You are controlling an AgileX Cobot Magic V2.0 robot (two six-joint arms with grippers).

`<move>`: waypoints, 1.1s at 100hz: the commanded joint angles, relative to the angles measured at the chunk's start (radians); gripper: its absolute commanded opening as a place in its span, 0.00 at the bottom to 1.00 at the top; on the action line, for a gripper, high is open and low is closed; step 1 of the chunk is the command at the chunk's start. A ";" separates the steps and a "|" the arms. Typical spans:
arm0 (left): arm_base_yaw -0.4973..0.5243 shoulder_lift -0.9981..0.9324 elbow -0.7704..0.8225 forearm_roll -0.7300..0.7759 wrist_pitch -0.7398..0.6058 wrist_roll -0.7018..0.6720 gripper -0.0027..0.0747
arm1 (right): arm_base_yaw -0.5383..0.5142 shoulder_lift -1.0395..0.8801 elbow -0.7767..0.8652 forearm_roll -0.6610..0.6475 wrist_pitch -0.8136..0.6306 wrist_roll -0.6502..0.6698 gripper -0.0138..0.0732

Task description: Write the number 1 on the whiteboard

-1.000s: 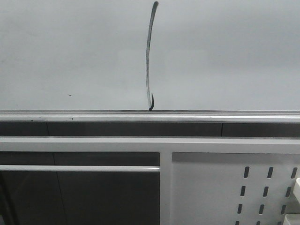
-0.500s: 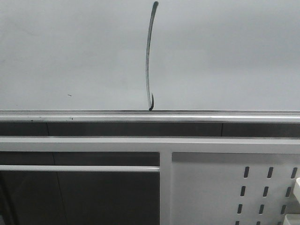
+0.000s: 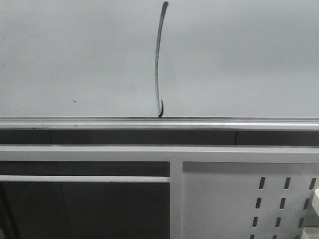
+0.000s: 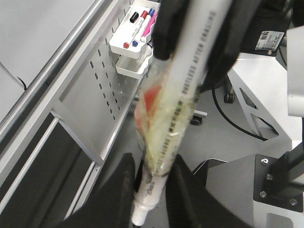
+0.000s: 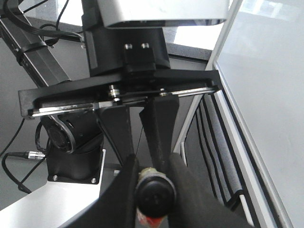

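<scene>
One dark stroke, the number 1 (image 3: 158, 59), stands on the whiteboard (image 3: 75, 50) in the front view, slightly bowed, its small hook ending just above the silver rail (image 3: 99, 122); below right sits a grey panel with slotted holes (image 3: 239, 199), and neither arm shows here. From the left wrist, the left gripper (image 4: 151, 187) is closed narrowly around a white marker (image 4: 183, 99) wrapped in yellowish tape, its end poking out between the dark fingers (image 4: 123, 183). A small white tray (image 4: 135, 35) hangs on the slotted panel, holding several markers with red, blue and pink caps. From the right wrist, the right gripper (image 5: 153, 176) pinches a dark round-ended marker (image 5: 154, 192) between its fingers, the whiteboard's edge running beside it.
</scene>
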 commanded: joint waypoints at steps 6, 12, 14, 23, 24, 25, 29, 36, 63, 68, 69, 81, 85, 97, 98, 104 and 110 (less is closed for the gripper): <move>0.003 0.010 -0.037 -0.048 -0.086 -0.033 0.05 | 0.002 -0.018 -0.034 0.012 0.013 -0.006 0.07; 0.003 0.010 -0.037 -0.050 -0.088 -0.033 0.06 | 0.002 -0.018 -0.034 0.012 0.015 -0.006 0.07; 0.003 0.010 -0.037 -0.050 -0.088 -0.033 0.07 | 0.002 -0.018 -0.034 0.012 0.014 -0.006 0.07; 0.003 0.010 -0.037 -0.053 -0.088 -0.033 0.17 | 0.002 -0.017 -0.034 0.012 0.020 -0.006 0.07; 0.003 0.010 -0.037 -0.053 -0.088 -0.033 0.18 | 0.002 -0.017 -0.034 0.012 0.020 -0.006 0.07; 0.003 0.010 -0.037 -0.053 -0.088 -0.033 0.20 | 0.002 -0.017 -0.034 0.012 0.020 -0.006 0.07; 0.003 0.010 -0.037 -0.053 -0.088 -0.033 0.25 | 0.002 -0.017 -0.034 0.012 0.020 -0.006 0.07; 0.003 0.010 -0.037 -0.056 -0.088 -0.033 0.33 | 0.002 -0.017 -0.034 0.012 0.020 -0.006 0.07; 0.003 0.010 -0.037 -0.092 -0.088 -0.031 0.35 | 0.002 -0.015 -0.034 0.012 0.038 -0.006 0.07; 0.003 0.010 -0.037 -0.108 -0.088 -0.020 0.35 | 0.002 -0.011 -0.034 0.012 0.039 -0.006 0.07; 0.003 0.010 -0.037 -0.110 -0.088 -0.017 0.35 | 0.002 -0.009 -0.034 0.012 0.039 -0.006 0.07; 0.003 0.010 -0.037 -0.131 -0.088 -0.004 0.35 | 0.002 0.005 -0.034 0.012 0.040 -0.006 0.07; 0.003 0.010 -0.037 -0.131 -0.086 -0.004 0.35 | 0.002 0.008 -0.034 0.012 0.040 -0.006 0.07; 0.003 0.010 -0.037 -0.131 -0.083 -0.004 0.35 | 0.002 0.011 -0.034 0.012 0.040 -0.006 0.07; 0.003 0.010 -0.037 -0.131 -0.083 -0.004 0.35 | 0.002 0.011 -0.034 0.012 0.040 -0.006 0.07; 0.003 0.010 -0.037 -0.129 -0.079 -0.004 0.35 | 0.002 0.011 -0.034 0.012 0.038 -0.006 0.07; 0.003 0.010 -0.037 -0.129 -0.075 -0.004 0.35 | 0.002 0.011 -0.034 0.012 0.034 -0.006 0.07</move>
